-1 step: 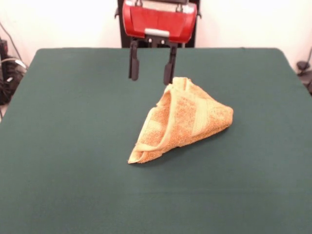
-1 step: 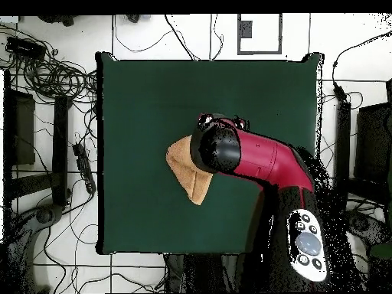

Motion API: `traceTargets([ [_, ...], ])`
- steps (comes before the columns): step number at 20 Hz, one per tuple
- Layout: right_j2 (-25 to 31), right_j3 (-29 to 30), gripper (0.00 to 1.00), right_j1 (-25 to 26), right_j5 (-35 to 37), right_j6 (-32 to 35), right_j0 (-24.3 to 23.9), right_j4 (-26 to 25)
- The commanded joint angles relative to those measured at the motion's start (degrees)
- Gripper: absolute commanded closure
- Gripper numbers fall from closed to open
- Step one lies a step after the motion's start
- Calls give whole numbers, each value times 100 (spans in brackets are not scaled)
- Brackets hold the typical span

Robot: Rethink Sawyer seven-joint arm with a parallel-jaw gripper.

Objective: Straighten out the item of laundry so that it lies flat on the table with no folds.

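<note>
In the front view, the jaws of the gripper [image 1: 151,68] are seen spread apart and empty, raised above the bench [image 1: 58,146]. To their right and farther from the camera, the towel [image 1: 183,122] is found bunched in a folded wedge near the bench's middle. Its long axis runs from lower left up to the peak just beside the right jaw.

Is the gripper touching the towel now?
Cannot tell. In the front view one finger of the open gripper meets the towel peak; the overhead view hides it.

Towel [image 2: 186,170] half under arm [image 2: 256,157] (overhead)
</note>
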Motion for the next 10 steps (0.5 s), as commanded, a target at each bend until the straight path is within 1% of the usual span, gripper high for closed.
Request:
traceTargets([
  [1, 679, 837, 0, 681, -313, 1346, 109, 378],
  [3, 525, 853, 0, 656, -257, 1457, 264, 421],
  [5, 484, 874, 0, 649, -258, 1483, 314, 456],
  [10, 730, 924, 0, 842, -495, 1227, 146, 466],
])
